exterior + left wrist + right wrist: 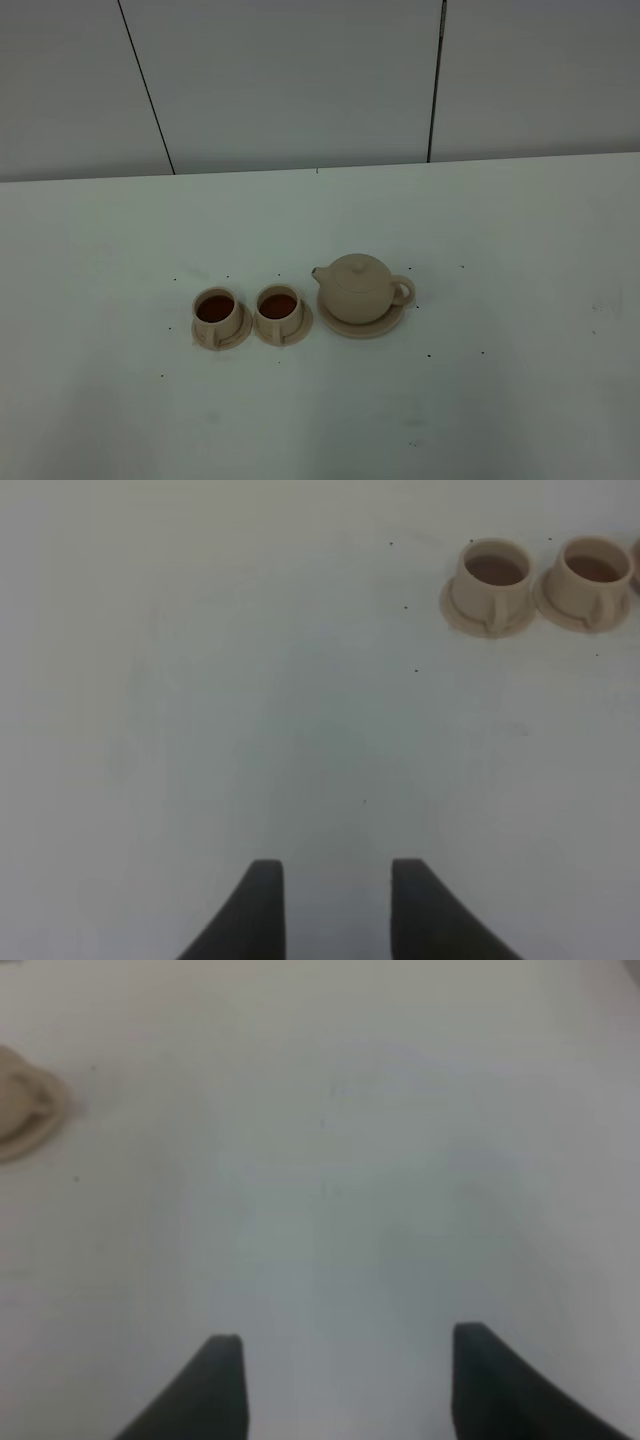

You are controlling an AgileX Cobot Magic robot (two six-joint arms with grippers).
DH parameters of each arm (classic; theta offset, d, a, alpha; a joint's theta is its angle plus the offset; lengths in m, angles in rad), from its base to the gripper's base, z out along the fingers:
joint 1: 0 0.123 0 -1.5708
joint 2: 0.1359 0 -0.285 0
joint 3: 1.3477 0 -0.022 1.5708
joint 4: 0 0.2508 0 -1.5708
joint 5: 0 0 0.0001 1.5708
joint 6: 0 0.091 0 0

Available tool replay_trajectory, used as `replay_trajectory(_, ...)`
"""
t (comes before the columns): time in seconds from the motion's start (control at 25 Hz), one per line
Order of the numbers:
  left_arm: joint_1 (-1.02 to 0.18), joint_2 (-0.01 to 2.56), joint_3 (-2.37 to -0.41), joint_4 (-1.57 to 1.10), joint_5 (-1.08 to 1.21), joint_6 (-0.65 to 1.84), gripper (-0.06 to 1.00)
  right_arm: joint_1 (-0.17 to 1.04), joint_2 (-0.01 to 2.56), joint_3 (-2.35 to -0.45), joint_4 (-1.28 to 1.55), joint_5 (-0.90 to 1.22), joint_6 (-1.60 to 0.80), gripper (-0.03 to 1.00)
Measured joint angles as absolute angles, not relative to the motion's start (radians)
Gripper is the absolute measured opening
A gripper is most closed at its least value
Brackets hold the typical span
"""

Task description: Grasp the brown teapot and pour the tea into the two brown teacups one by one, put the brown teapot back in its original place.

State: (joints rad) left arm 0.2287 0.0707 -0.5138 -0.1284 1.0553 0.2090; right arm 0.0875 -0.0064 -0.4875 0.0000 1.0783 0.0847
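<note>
The brown teapot (358, 286) stands upright on its wide saucer (361, 325), spout to the left, loop handle to the right. Left of it stand the two brown teacups (216, 311) (279, 309), each on a small saucer and holding dark tea. They also show in the left wrist view (494, 577) (590, 575). My left gripper (330, 880) is open and empty over bare table, well apart from the cups. My right gripper (345, 1360) is open and empty; only the teapot's edge (25, 1110) shows in its view. Neither arm shows in the high view.
The white table (500, 400) carries small dark specks. A white panelled wall (300, 80) stands behind its far edge.
</note>
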Motion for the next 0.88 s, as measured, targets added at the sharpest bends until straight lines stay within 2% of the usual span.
replay_trajectory(0.88,0.229,0.071,-0.514,-0.128,1.055,0.209,0.33,0.088,-0.006,-0.484,0.005,1.073,0.083,0.45)
